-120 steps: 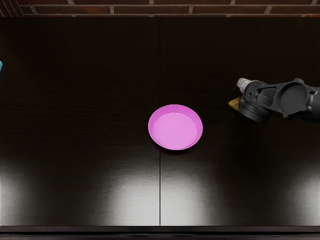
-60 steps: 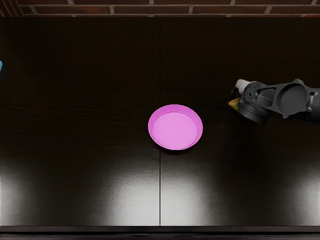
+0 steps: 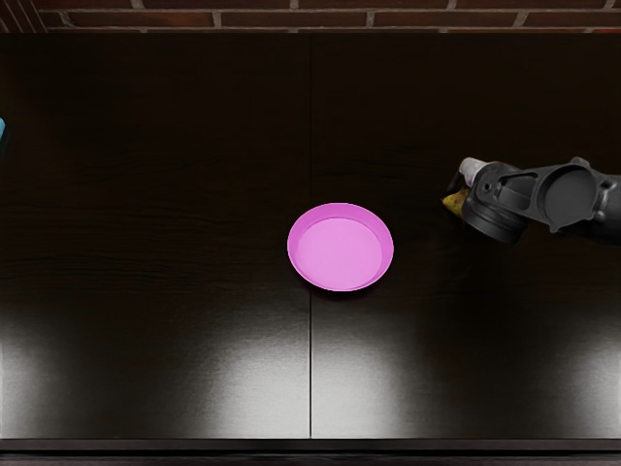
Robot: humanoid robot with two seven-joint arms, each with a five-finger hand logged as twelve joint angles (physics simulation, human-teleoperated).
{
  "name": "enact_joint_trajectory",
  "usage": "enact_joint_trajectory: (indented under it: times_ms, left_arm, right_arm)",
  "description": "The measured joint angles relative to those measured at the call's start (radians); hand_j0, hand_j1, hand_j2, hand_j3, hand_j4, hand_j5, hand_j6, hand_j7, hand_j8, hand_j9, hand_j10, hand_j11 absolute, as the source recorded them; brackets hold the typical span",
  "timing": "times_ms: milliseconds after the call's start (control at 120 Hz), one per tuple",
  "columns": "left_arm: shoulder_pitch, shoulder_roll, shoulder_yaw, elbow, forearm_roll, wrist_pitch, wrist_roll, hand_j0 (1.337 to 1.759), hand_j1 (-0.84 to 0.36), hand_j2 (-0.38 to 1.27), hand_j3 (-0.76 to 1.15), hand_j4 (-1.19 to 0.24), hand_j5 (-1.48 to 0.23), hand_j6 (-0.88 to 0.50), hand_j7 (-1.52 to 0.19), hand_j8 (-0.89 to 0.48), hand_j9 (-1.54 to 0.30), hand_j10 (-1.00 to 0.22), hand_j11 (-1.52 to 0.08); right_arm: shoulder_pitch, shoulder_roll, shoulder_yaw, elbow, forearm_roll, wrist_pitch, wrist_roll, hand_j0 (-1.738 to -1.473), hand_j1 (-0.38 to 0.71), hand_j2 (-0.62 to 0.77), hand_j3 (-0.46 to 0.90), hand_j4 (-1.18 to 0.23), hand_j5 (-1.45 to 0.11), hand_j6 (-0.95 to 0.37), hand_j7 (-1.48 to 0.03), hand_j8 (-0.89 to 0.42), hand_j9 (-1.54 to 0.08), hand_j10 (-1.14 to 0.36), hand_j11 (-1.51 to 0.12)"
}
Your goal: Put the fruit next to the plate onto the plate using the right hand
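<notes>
Since a second ago our right hand (image 3: 477, 186) has sunk a touch toward 6 o'clock, its forearm following. The pink plate (image 3: 341, 249) and the fruit (image 3: 452, 201) lie as before.

Around them we see a brick wall (image 3: 310, 15) along the far edge at 12 o'clock and a sliver of a blue object (image 3: 1, 131) at the 9 o'clock edge. A thin seam (image 3: 310, 369) runs down the middle of the dark table (image 3: 175, 194) and passes under the plate's 9 o'clock side. Bare tabletop lies between plate and hand.

The fruit shows as a small yellow wedge between 2 and 3 o'clock from the plate, well apart from it. It peeks out at the hand's 8 o'clock side, and the wrist covers the rest of it. We cannot tell how far the hand is open, nor whether it holds or only touches the fruit, because the wrist hides that.
</notes>
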Motion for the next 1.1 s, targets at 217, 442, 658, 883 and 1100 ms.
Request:
enact_joint_trajectory:
  times_ms: [217, 442, 658, 883, 1100]
  left_arm:
    - [0.001, 0.0, 0.0, 0.0, 0.0, 0.0, 0.0, 1.658, 0.35, 0.0, 0.0, 0.0, 0.0, 0.0, 0.0, 0.0, 0.0, 0.0, 0.0]
    - [0.001, 0.0, 0.0, 0.0, 0.0, 0.0, 0.0, 1.658, 0.35, 0.0, 0.0, 0.0, 0.0, 0.0, 0.0, 0.0, 0.0, 0.0, 0.0]
    - [0.001, 0.0, 0.0, 0.0, 0.0, 0.0, 0.0, 1.658, 0.35, 0.0, 0.0, 0.0, 0.0, 0.0, 0.0, 0.0, 0.0, 0.0, 0.0]
    - [0.001, 0.0, 0.0, 0.0, 0.0, 0.0, 0.0, 1.658, 0.35, 0.0, 0.0, 0.0, 0.0, 0.0, 0.0, 0.0, 0.0, 0.0, 0.0]
    - [0.001, 0.0, 0.0, 0.0, 0.0, 0.0, 0.0, 1.658, 0.35, 0.0, 0.0, 0.0, 0.0, 0.0, 0.0, 0.0, 0.0, 0.0, 0.0]
  right_arm:
    - [-0.026, -0.002, 0.029, -0.004, -0.014, 0.007, -0.002, -1.66, 0.32, -0.01, 0.0, -0.42, -0.77, -0.03, -1.11, 0.0, -1.12, -0.59, -0.8]
    - [-0.064, -0.092, 0.224, -0.002, 0.003, 0.08, -0.006, -1.64, 0.37, 0.2, 0.0, -0.34, -1.03, -0.2, -1.16, -0.21, -1.16, -0.52, -1.12]
    - [-0.146, -0.211, 0.526, -0.004, 0.01, 0.258, -0.001, -1.642, 0.32, 0.17, 0.0, -0.37, -1.12, -0.27, -1.14, -0.26, -1.16, -0.56, -1.16]
    - [-0.192, -0.201, 0.733, 0.004, 0.11, 0.594, -0.001, -1.644, 0.31, 0.18, 0.0, -0.35, -1.15, -0.27, -1.14, -0.26, -1.17, -0.56, -1.17]
    - [-0.2, -0.157, 0.776, 0.005, 0.169, 0.756, 0.0, -1.645, 0.32, 0.19, 0.0, -0.33, -1.15, -0.27, -1.12, -0.26, -1.15, -0.55, -1.17]
